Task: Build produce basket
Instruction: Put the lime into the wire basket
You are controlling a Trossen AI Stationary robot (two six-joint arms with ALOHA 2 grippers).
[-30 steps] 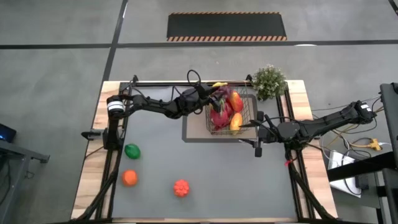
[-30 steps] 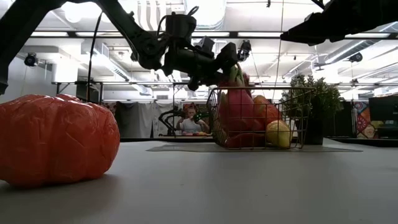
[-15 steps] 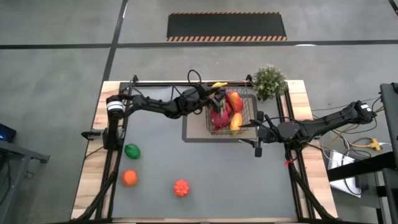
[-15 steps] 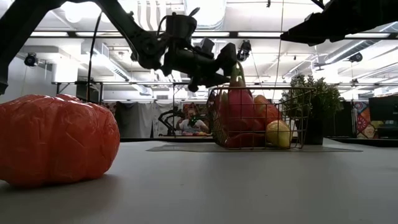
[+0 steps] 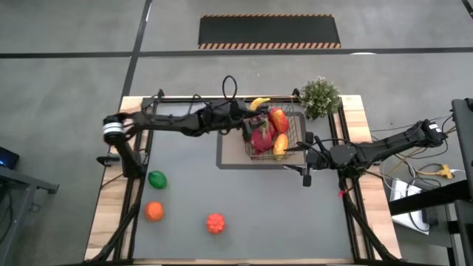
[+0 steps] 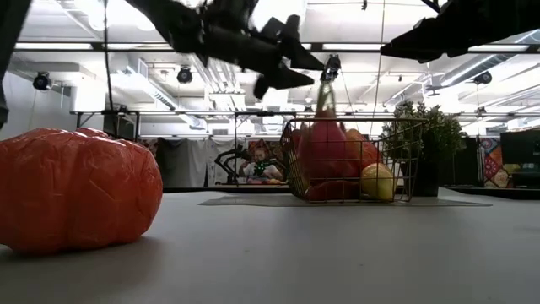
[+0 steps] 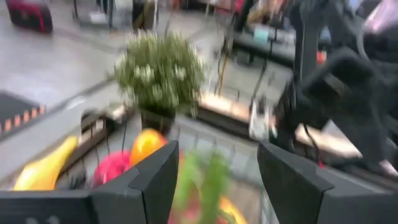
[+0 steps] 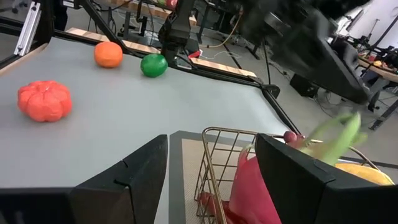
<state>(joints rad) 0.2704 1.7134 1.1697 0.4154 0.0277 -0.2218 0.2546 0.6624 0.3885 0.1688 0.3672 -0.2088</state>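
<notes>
On the left part of the table lie a green ball-shaped fruit, an orange nearer the front edge, and a ribbed red fruit further toward the middle, all well apart from the basket. The left gripper hangs in the air above the left part of the basket, its fingers spread apart and empty. The wire basket sits on a grey mat toward the back of the table. Inside it are a pink dragon fruit, a red-orange fruit and a yellow one, with a banana at the back rim. A potted plant stands just behind the basket's right corner. The right gripper is next to the basket's right side; its fingers look parted, though the overhead view is too coarse to be sure.
</notes>
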